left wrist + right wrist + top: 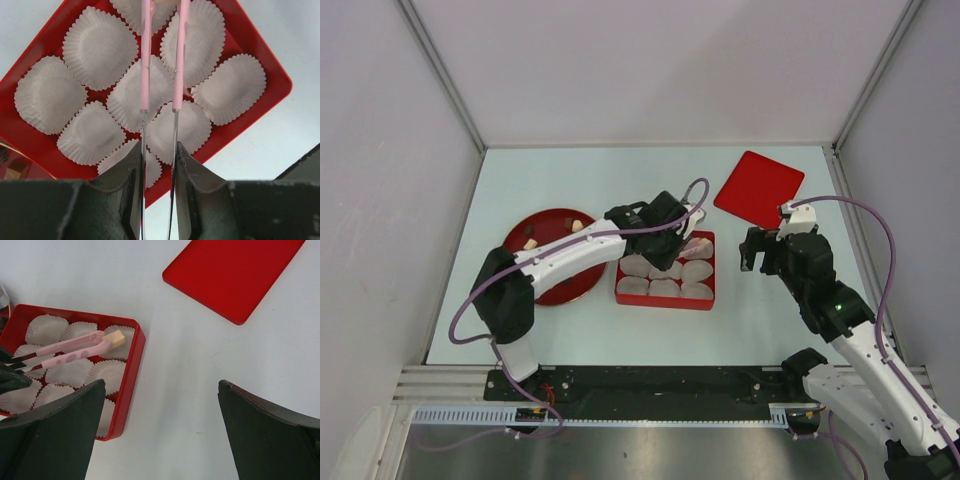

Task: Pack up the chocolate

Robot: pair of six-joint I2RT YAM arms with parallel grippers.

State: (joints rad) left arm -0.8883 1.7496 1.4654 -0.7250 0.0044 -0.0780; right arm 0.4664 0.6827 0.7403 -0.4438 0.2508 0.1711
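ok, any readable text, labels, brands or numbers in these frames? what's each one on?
None readable in any view.
The red box, red lid and paper cups are blank.
The pink tongs carry only darker pink spots, no letters.
The left arm and right arm show no legible label; the right one has just a green light.

Left wrist view: the top edge cuts off the tips of the pink-handled metal tongs [146,60]. Top view: the left tool [665,245] hides part of the red rectangular box [665,301].
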